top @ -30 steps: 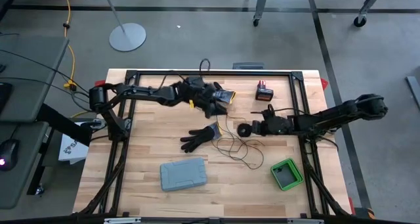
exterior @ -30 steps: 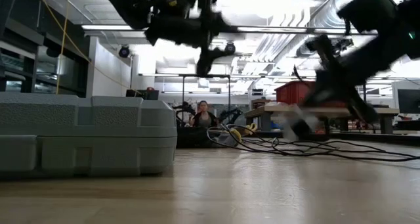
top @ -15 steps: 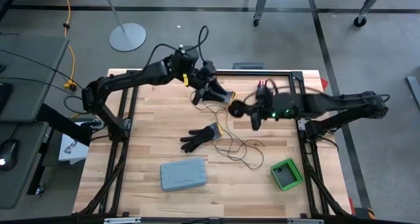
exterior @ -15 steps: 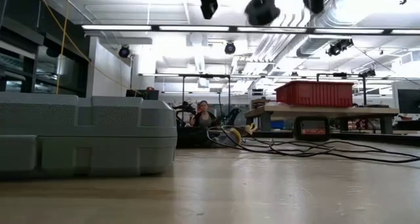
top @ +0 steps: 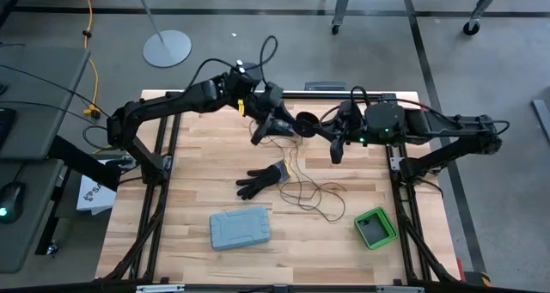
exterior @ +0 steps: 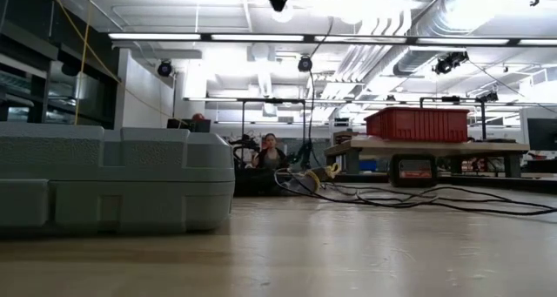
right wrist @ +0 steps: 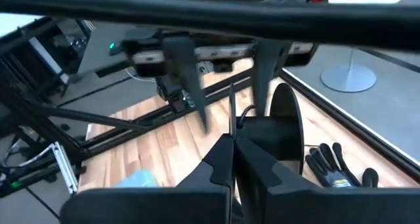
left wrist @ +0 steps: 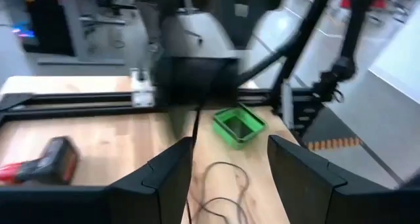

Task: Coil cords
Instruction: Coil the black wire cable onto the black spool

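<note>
A pale wooden tabletop [top: 198, 168] fills the black frame, workshop floor around it. The cord [top: 311, 194] lies mostly as a loose squiggle beside a black glove [top: 262, 180], one strand rising to a black spool [top: 306, 124] held in the air between both arms. The right hand [right wrist: 231, 159] is pinched closed on the spool's rim. The left hand [left wrist: 228, 155] is partly open, empty. Winding looks barely begun; next, slack probably needs feeding round the spool without snagging.
</note>
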`<state>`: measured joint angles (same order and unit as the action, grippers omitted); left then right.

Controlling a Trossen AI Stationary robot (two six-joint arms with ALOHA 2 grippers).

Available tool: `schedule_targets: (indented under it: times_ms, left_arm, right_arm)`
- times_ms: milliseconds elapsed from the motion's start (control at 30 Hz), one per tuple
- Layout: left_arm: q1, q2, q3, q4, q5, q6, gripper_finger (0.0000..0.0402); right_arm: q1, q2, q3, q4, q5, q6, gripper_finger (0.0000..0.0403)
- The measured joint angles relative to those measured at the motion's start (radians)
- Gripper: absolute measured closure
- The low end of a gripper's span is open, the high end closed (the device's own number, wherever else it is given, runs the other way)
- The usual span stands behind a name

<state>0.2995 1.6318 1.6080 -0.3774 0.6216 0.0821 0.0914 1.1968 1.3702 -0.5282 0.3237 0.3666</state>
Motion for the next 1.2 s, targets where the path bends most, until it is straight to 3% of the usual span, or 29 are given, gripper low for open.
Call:
schedule_targets:
  times_ms: [367, 533, 700, 933, 1067, 1200]
  left_arm:
    - [-0.017, -0.002, -0.001, 0.107, -0.014, -0.002, 0.0221]
    - [-0.019, -0.002, -0.001, 0.116, -0.032, -0.005, 0.0282]
    - [-0.019, -0.002, -0.001, 0.106, -0.03, -0.015, 0.0381]
    - [-0.001, -0.035, -0.001, 0.112, -0.01, -0.14, 0.0397]
    - [0.052, -0.1, 0.0, 0.11, -0.027, -0.16, 0.0399]
    - [0.095, -0.155, 0.001, 0.112, -0.032, -0.198, 0.04]
  right_arm:
    - [0.0, 0.009, 0.003, -0.014, -0.017, -0.032, 0.0403]
    - [0.0, 0.009, 0.003, -0.007, -0.017, -0.033, 0.0403]
    - [0.0, 0.008, 0.003, 0.017, -0.018, -0.048, 0.0403]
    - [0.0, 0.01, 0.026, 0.05, -0.016, -0.054, 0.04]
    - [0.0, 0.007, 0.082, 0.047, 0.031, -0.092, 0.0374]
    - [0.0, 0.008, 0.107, 0.038, 0.073, -0.124, 0.0313]
